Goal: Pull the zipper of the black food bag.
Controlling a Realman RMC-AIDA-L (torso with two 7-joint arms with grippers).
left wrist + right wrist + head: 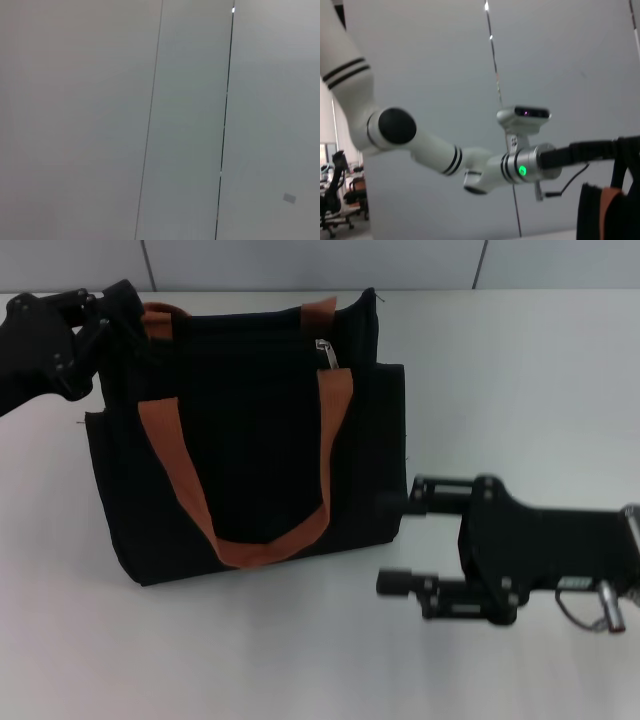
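The black food bag stands on the white table, with two rust-orange handles. One handle hangs down its front. The silver zipper pull sits at the bag's top edge, toward its right end. My left gripper is at the bag's top left corner and is shut on the fabric there. The right wrist view shows it meeting the bag's edge. My right gripper is open and empty, low beside the bag's right side, well below the zipper. Its upper fingertip is close to the bag's side.
The left wrist view shows only grey wall panels. The wall runs behind the table's far edge. Bare tabletop lies to the right of the bag and in front of it.
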